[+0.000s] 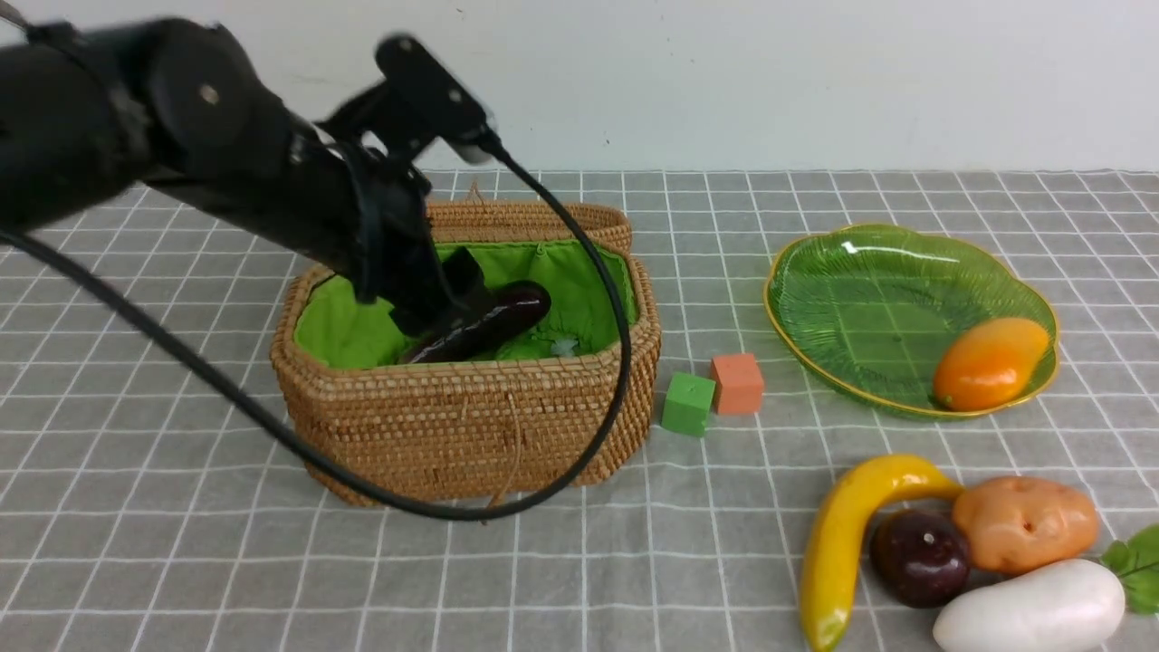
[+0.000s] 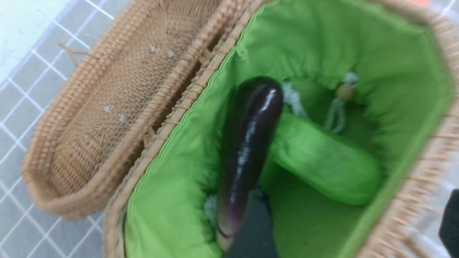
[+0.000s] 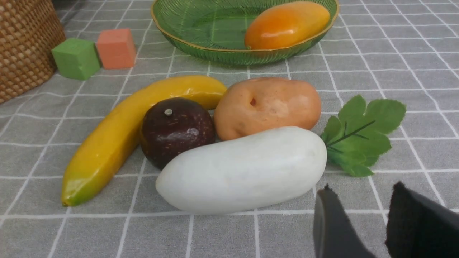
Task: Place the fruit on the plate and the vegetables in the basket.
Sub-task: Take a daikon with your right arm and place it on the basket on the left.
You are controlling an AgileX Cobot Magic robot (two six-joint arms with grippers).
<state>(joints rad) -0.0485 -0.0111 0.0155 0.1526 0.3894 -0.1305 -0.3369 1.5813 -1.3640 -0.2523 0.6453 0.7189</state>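
My left gripper reaches into the wicker basket, jaws spread wide and open. The dark eggplant leans along one finger inside the green lining, beside a light-green gourd. The mango lies on the green plate. At the front right sit the banana, the round purple fruit, the potato and the white radish. My right gripper hovers open just near the radish, holding nothing.
A green cube and an orange cube stand between basket and plate. The basket's lid lies folded back behind it. A black cable loops down in front of the basket.
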